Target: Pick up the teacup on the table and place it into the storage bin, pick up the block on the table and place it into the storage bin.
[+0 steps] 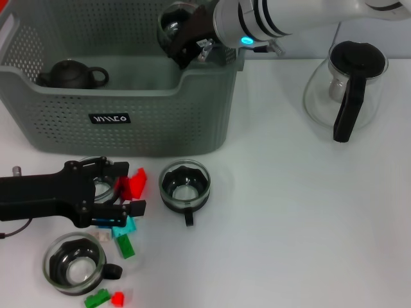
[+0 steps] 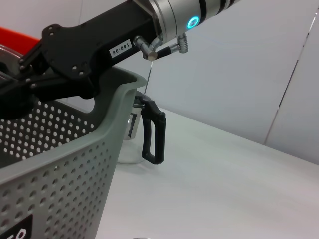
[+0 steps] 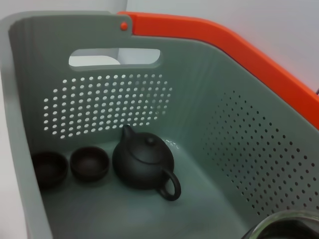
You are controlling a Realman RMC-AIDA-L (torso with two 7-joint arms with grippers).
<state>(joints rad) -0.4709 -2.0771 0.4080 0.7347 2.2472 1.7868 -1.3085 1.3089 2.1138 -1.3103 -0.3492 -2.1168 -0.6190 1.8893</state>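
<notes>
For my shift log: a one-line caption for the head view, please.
Right claw holds a glass teacup over the storage bin; left claw hovers above the blocks.

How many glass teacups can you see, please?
4. The middle teacup stands before the storage bin; the near teacup, at front left; the covered teacup, under the left end effector; the held teacup, in the right end effector over the bin. Others may be hidden.

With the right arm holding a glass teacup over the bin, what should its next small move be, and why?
Probably lower and release: the right pincer holds the glass teacup above the storage bin, over bare floor clear of the dark teapot. The left pincer hovers above the blocks.
</notes>
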